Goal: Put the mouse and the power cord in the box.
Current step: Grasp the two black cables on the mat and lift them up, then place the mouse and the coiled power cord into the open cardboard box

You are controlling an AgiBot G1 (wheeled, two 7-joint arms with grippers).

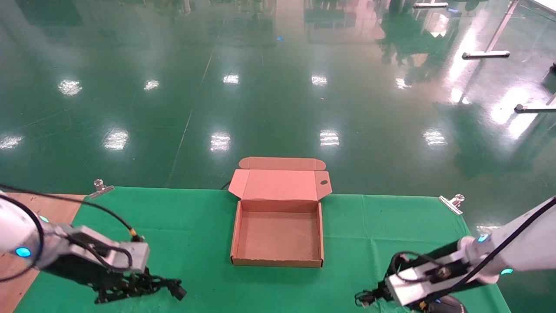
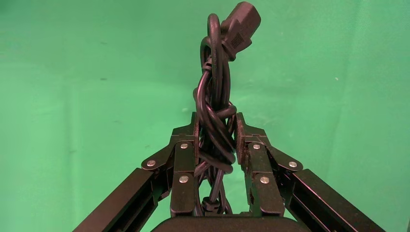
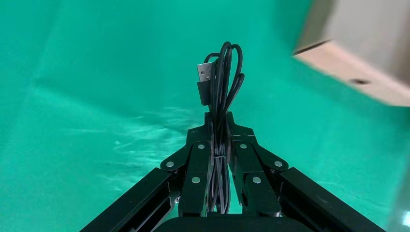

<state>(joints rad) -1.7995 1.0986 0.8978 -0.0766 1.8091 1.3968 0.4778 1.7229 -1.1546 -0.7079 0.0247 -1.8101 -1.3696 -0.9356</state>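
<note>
The box (image 1: 236, 226) lies open in the middle of the green cloth, its lid folded back and its inside bare; one corner of the box (image 3: 358, 72) shows in the right wrist view. My left gripper (image 1: 167, 286) hovers low at the front left, shut on the power cord (image 2: 215, 111), a twisted black bundle whose plug (image 2: 240, 29) sticks out past the fingertips. At the front right my right gripper (image 1: 369, 299) is shut on the mouse's thin wire bundle (image 3: 223, 82) with its USB plug. A dark rounded shape (image 1: 447, 306) under that wrist looks like the mouse.
Metal clips (image 1: 102, 188) (image 1: 454, 202) pin the green cloth (image 1: 173, 226) at the table's far corners. Bare wood (image 1: 26, 208) shows at the left edge. The table ends just behind the box, with the shiny green floor beyond.
</note>
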